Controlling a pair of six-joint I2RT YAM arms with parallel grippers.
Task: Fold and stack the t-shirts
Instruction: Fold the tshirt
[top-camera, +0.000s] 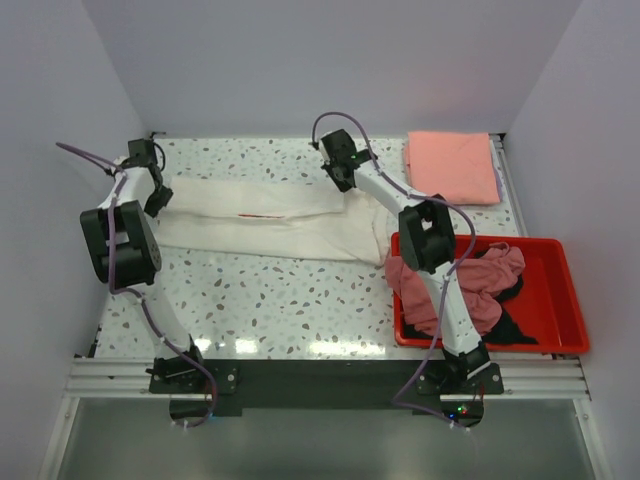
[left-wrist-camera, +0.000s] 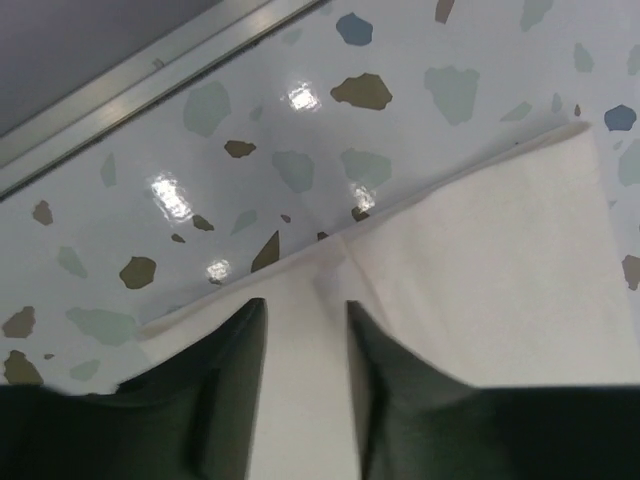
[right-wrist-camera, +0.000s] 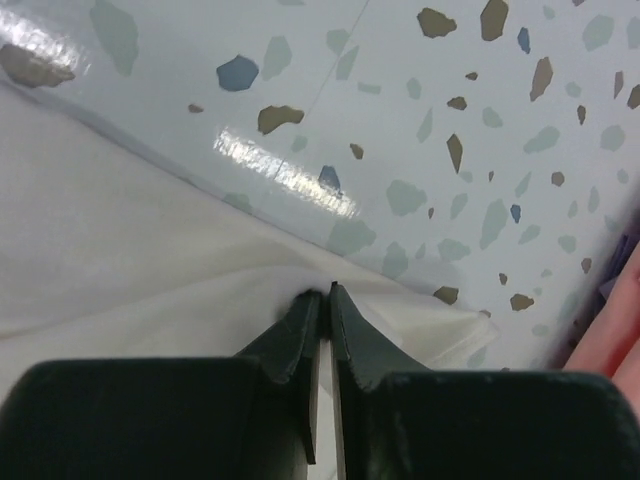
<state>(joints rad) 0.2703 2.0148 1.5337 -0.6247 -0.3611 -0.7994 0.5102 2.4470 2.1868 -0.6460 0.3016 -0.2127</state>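
left wrist: left gripper (left-wrist-camera: 305, 308) parted above white t-shirt (left-wrist-camera: 480, 290); right wrist: right gripper (right-wrist-camera: 325, 292) pinches it.

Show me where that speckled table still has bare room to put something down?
The widest bare patch of table lies in front, between the white shirt and the near rail, left of the red bin. A narrower strip runs behind the white shirt, between the left claw and right claw. The right side is crowded: bin and folded pink shirt.
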